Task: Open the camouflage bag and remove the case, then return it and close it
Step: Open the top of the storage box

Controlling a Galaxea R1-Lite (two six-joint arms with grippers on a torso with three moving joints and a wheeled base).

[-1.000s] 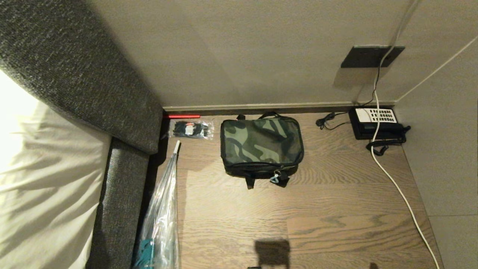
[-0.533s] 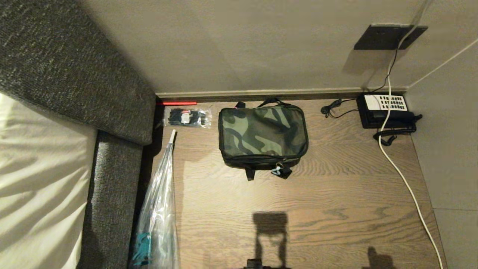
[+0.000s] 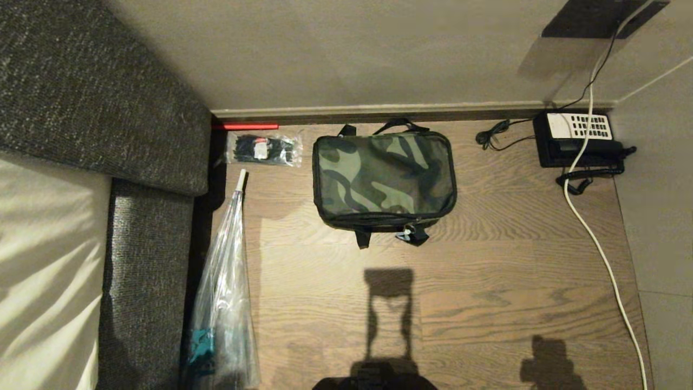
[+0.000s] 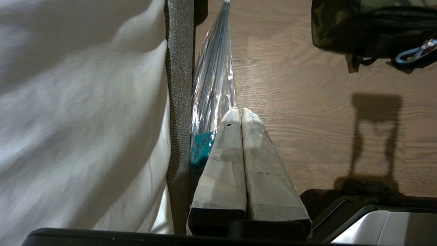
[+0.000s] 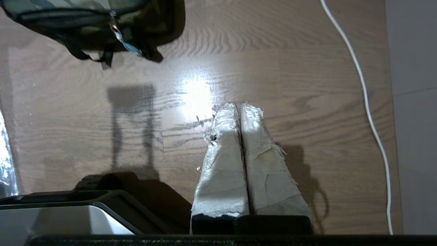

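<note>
The camouflage bag (image 3: 384, 181) lies zipped shut on the wooden floor near the back wall, its light-blue clip (image 3: 407, 234) hanging at the near side. Its lower edge also shows as the bag (image 4: 372, 27) in the left wrist view and the bag (image 5: 85, 20) in the right wrist view. The case is out of view. My left gripper (image 4: 241, 111) is shut and empty, held above the floor beside the bed, well short of the bag. My right gripper (image 5: 239, 106) is shut and empty too, over bare floor. Neither arm shows in the head view.
A grey upholstered bed (image 3: 135, 162) with white bedding fills the left. A folded clear umbrella lies along it, a small packet (image 3: 262, 149) behind. A black telephone (image 3: 576, 138) sits at the back right, its white cable (image 3: 606, 260) running down the floor.
The whole head view has shifted: the bag and the wall edge sit higher in the picture and slightly larger, and more near floor and shadows show. The things themselves have not moved.
</note>
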